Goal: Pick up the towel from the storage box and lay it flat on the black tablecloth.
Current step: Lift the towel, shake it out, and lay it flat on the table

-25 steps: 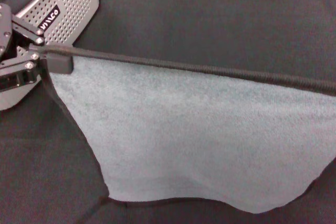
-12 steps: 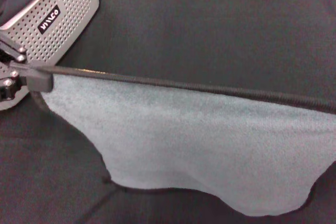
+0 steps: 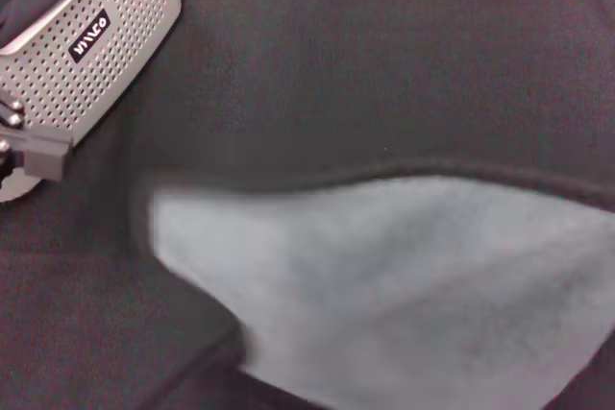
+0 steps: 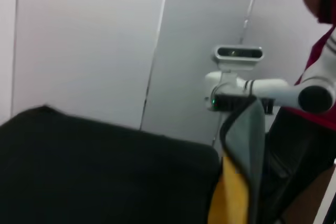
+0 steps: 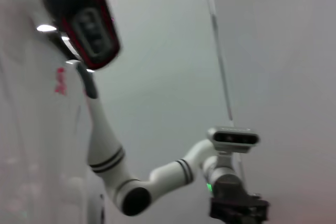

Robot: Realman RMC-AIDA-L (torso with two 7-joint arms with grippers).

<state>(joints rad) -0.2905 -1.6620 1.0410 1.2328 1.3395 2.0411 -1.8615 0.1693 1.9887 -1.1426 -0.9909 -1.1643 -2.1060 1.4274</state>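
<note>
Currently, head view: soft grey-teal terry towel [image 3: 404, 285] is spread wide and blurred over the large black matte tablecloth [image 3: 384, 64], w/ its far edge sagging in a curve, still held up at one end by the right end effector. It's out of the light grey perforated plastic storage box [image 3: 86, 36], which sits at the far left corner of the surface, black label facing in.

Left end effector [image 3: 34, 149] shows only as a grey tip at the left frame edge, just beside the box and apart from the towel's near corner; can't tell if its fingers are wide or narrow.

Left wrist view looks across at the right arm, raised, w/ the right end effector [image 4: 242, 103] holding a hanging fold of towel that drapes straight down, so that side looks not yet let go. Right wrist view shows the left arm's white forearm bent at the elbow, wrist level.
</note>
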